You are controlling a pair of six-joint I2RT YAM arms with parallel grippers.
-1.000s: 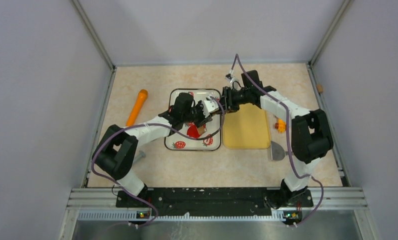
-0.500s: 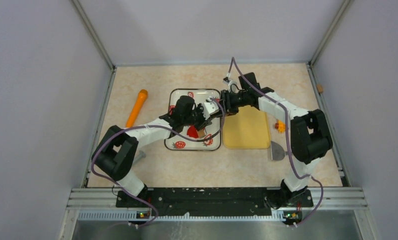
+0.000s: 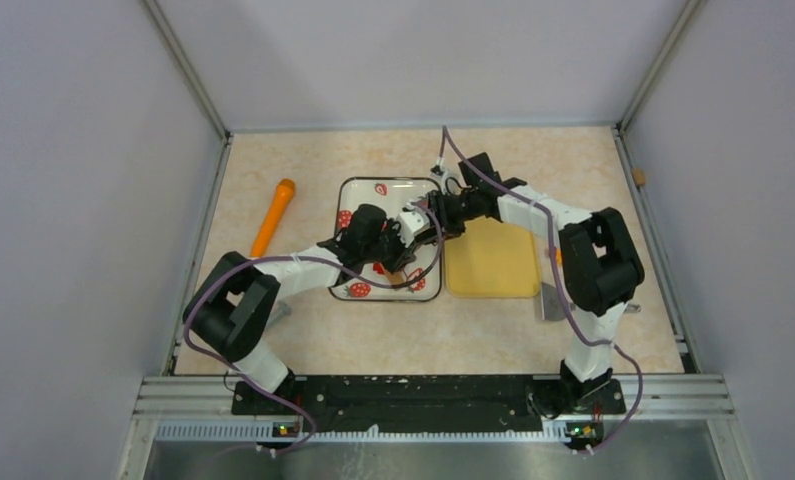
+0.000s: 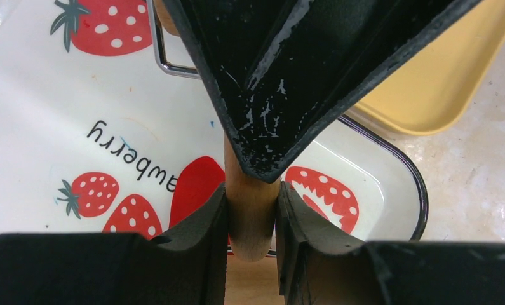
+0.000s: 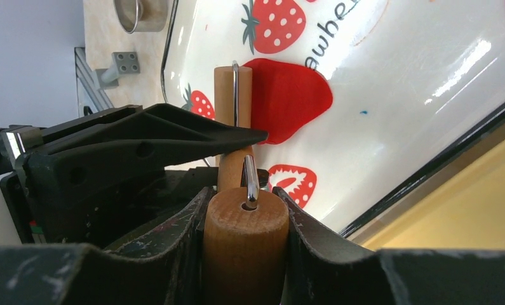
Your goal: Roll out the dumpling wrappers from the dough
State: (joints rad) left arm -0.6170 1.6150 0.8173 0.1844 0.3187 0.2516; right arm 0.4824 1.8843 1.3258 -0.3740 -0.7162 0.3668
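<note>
You've got both grippers over the strawberry tray (image 3: 388, 181), meeting above its right half. The left gripper (image 4: 251, 206) is clamped on the thin shaft of the wooden roller (image 4: 251, 240). The right gripper (image 5: 244, 219) is clamped on a fat wooden end of the same tool, with the wire bracket (image 5: 250, 178) running into its end face. The dough (image 5: 291, 95) lies flat on the strawberry tray's floor toward its near edge, a thin red blob with an uneven outline; its edge meets the roller's far barrel, but I can't tell if it's touching or tucked under. The yellow tray (image 3: 493, 265) sits just beside the strawberry tray's right side.
</note>
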